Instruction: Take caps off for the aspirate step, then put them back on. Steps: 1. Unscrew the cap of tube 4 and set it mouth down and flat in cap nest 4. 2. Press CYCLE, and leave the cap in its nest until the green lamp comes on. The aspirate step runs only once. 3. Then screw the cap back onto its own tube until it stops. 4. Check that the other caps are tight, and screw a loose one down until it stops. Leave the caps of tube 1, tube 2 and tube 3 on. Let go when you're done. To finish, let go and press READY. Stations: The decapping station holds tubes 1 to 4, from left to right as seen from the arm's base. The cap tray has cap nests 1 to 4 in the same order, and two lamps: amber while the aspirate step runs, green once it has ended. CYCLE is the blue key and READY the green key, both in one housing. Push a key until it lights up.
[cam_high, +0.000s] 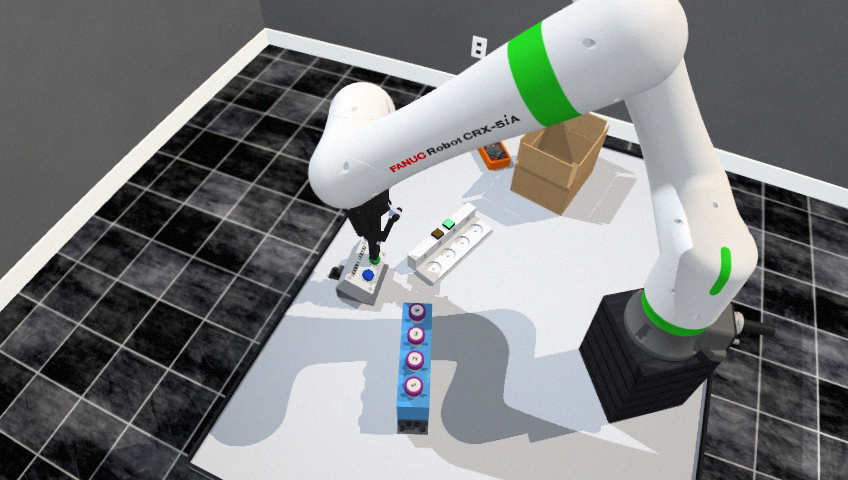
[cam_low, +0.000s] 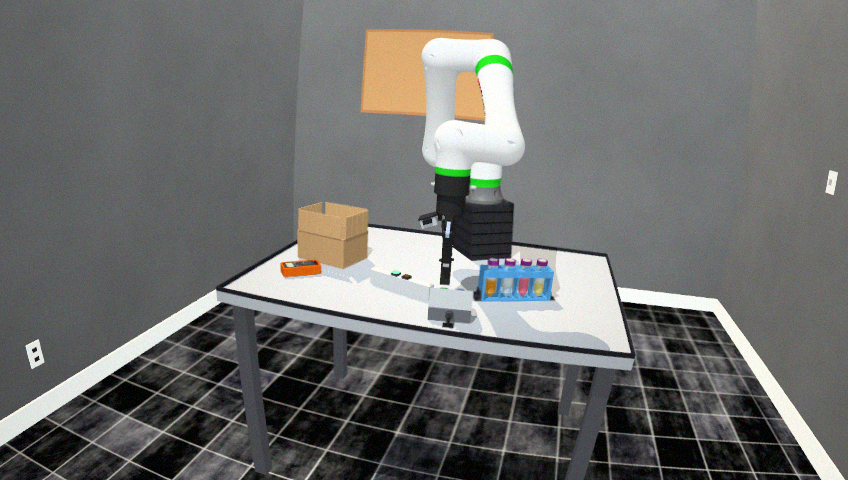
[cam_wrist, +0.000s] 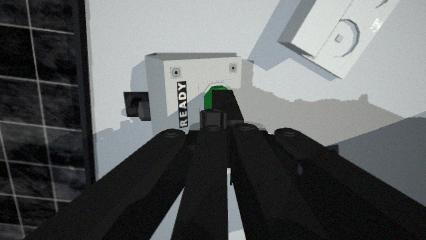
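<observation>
- Pressing position: gripper (cam_wrist: 216, 116), black fingers together with nothing between them, tips on the READY key (cam_wrist: 214, 96) (green, partly hidden).
- Key housing (cam_high: 360, 284): grey box near the table's edge; round blue CYCLE key (cam_high: 368, 274) on top.
- Decapping station (cam_high: 414, 398): blue block, four purple-rimmed caps seated; tube 4's cap (cam_high: 418, 310) nearest the housing.
- Cap tray (cam_high: 450, 252): white bar, round nests; green lamp (cam_high: 448, 223) lit.
</observation>
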